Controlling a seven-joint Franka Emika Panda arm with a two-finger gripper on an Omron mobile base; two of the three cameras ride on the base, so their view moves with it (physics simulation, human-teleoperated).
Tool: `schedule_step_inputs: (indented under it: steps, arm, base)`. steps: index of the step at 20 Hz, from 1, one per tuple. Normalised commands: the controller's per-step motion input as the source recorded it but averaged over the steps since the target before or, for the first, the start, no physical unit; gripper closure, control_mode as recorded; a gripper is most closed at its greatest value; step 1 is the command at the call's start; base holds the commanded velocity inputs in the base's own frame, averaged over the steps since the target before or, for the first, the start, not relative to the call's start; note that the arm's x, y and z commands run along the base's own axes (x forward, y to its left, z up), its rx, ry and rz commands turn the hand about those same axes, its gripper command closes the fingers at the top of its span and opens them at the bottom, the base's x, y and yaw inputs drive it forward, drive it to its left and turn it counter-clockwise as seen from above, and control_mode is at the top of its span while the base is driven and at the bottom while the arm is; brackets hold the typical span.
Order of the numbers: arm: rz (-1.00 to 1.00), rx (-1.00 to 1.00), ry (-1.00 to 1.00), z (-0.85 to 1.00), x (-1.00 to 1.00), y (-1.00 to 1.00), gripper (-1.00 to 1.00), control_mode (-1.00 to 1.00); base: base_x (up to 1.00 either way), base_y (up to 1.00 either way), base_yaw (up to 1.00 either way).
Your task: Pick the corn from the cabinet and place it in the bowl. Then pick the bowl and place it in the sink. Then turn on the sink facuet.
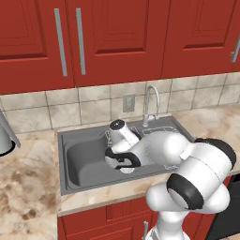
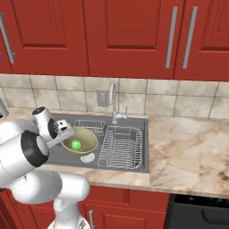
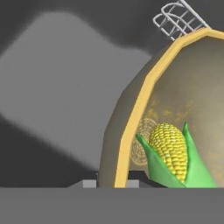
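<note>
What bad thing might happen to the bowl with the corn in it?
1. The gripper pinches just the rim of the bowl over the sink, so it might slip and drop hard.
2. If the bowl tips, the corn may roll out.
3. The wire rack sits close; the bowl could bump it.

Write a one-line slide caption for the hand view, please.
Corn lying in the bowl, held by its rim above the sink.

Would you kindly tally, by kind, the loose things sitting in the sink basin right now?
Bowl: 0
Corn (inside the bowl): 0
Wire racks: 2, one large, one small
Total: 2
</note>
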Motion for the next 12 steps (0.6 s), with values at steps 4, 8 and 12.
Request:
schedule_step_inputs:
  steps: [4,8,12]
  arm:
    - [-0.23,0.0,0.0,-0.15,0.12,0.23,1.0,-1.0]
    - [-0.21,0.0,0.0,-0.12,0.12,0.41,1.0,-1.0]
    - [-0.2,0.0,0.0,-0.15,0.2,0.52,1.0,-1.0]
  base:
    - [0.0,0.0,0.0]
    - [0.0,0.0,0.0]
    - [0.0,0.0,0.0]
